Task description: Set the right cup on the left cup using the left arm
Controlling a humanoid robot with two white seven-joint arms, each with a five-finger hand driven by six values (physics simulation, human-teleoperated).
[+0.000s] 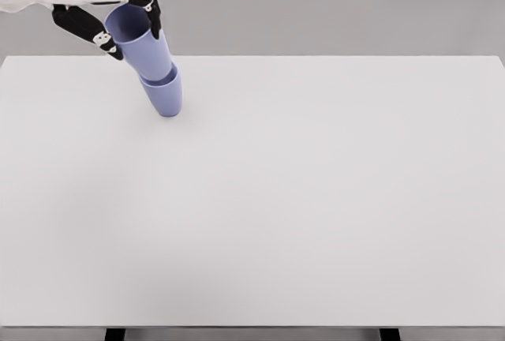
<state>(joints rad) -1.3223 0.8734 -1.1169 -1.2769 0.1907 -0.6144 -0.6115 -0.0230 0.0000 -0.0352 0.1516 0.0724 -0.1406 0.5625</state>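
Observation:
Two lavender-blue cups are nested near the table's far left. The lower cup [166, 96] stands on the table, and the upper cup [142, 41] sits tilted inside it, its mouth leaning to the upper left. My left hand [126, 13] comes in from the upper left, its black-and-white fingers [150, 1] wrapped around the upper cup's rim with the thumb on the near-left side. The right arm does not show.
The white table [300, 199] fills most of the view, its far edge running just behind the cups. Grey wall lies beyond it. Two dark table legs show at the bottom edge.

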